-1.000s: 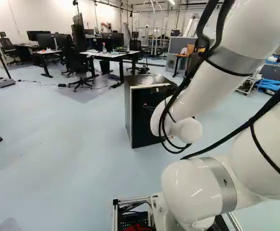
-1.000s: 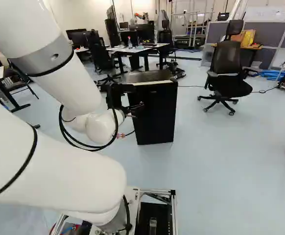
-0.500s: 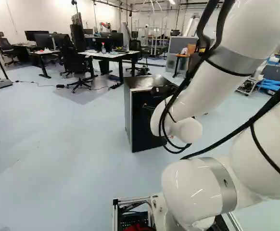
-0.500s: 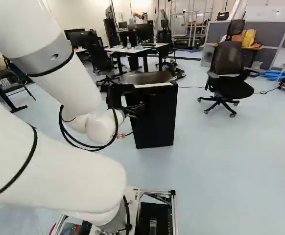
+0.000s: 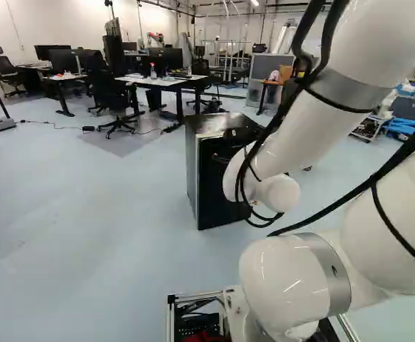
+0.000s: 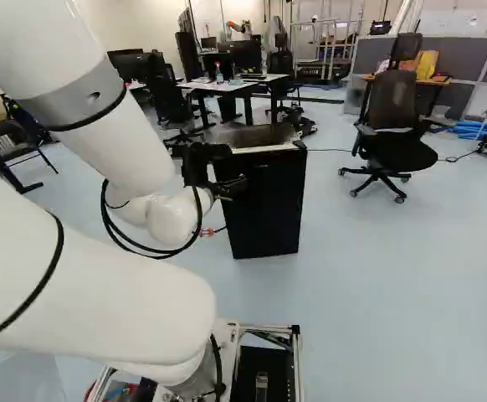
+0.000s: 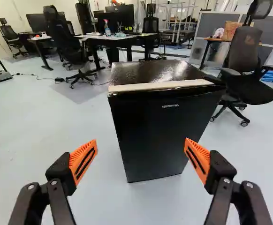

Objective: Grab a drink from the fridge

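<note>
Gripper point(image 7: 141, 140) wide open w/ nothing held; fridge point(image 7: 155, 72) upright, straight ahead, shut door point(image 7: 162, 131) facing it, so next move's prob. fwd to door.

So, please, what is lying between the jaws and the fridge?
Nothing that shows: the wrist view has only bare floor between the open jaws and the fridge.

The floor point(image 5: 86, 206) is pale blue. One black office chair point(image 6: 392, 109) stands before a grey partition point(image 6: 461, 59); a desk point(image 7: 117, 39) carries dark monitors point(image 7: 120, 19), white wall point(image 5: 72, 25) is behind.
</note>
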